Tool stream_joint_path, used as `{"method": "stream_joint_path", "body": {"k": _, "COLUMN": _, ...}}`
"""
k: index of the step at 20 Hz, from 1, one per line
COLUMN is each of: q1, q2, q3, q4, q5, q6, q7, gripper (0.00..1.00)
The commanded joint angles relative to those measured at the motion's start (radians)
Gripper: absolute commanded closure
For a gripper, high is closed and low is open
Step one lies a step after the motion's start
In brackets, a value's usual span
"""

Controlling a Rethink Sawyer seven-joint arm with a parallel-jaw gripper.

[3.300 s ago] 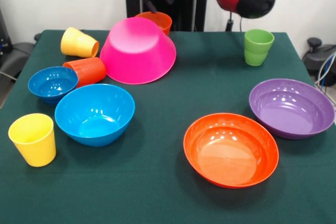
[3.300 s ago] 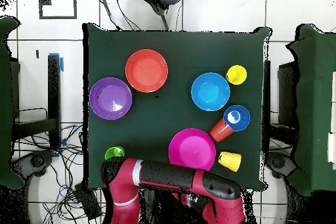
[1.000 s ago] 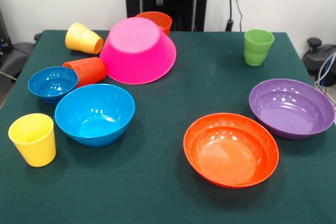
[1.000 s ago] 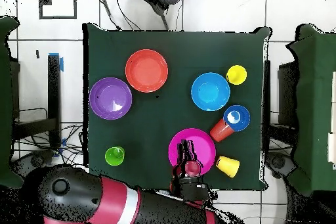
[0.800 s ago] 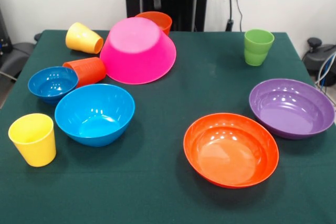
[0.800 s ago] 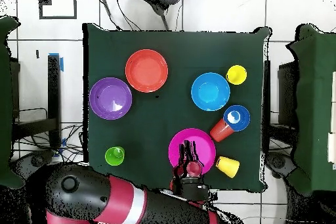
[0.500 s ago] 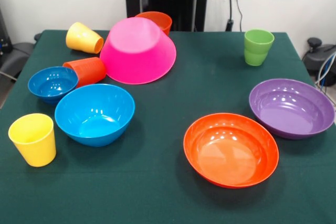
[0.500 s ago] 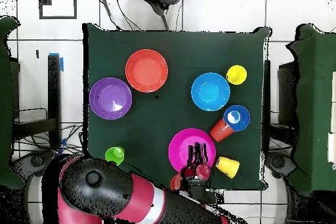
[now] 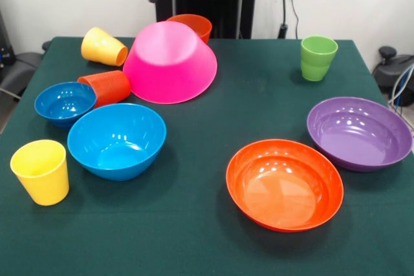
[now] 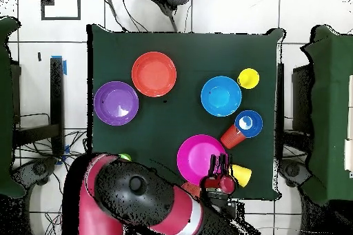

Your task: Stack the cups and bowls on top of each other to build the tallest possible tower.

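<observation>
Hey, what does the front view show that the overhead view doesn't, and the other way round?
Front only: the green cup unobstructed and the small orange bowl, the latter partly hidden behind the overturned pink bowl. Overhead only: the arm as a big red and black bulk over the table's robot-side edge, and the tiled floor. Both: the pink bowl, medium blue bowl, purple bowl, wide orange bowl and upright yellow cup.
</observation>
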State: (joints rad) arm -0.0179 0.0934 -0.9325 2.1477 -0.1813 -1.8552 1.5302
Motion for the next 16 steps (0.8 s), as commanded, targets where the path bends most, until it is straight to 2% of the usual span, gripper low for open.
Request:
{"method": "stream_joint_path", "body": {"k": 1, "q1": -0.043, "q2": -0.041, "q3": 0.191, "q4": -0.003, "q5": -0.036, "q6": 0.015, "q7": 0.211, "gripper": 0.00}}
{"method": "stream_joint_path", "body": {"k": 6, "q1": -0.062, "q2": -0.038, "q3": 0.191, "q4": 0.008, "q5": -0.029, "q6": 0.025, "q7": 0.216, "gripper": 0.00}}
{"method": "stream_joint_path", "body": {"k": 11, "q1": -0.043, "q2": 0.003, "q3": 0.201, "q4": -0.031, "q5": -0.087, "q6": 0.206, "q7": 0.242, "gripper": 0.00}}
{"method": "stream_joint_path", "body": {"k": 14, "q1": -0.015, "q2": 0.016, "q3": 0.199, "q4": -0.062, "q5": -0.149, "q6": 0.281, "q7": 0.256, "gripper": 0.00}}
{"method": "stream_joint_path", "body": {"k": 16, "q1": -0.004, "q2": 0.008, "q3": 0.207, "q4": -0.084, "q5": -0.210, "q6": 0.369, "q7": 0.289, "gripper": 0.00}}
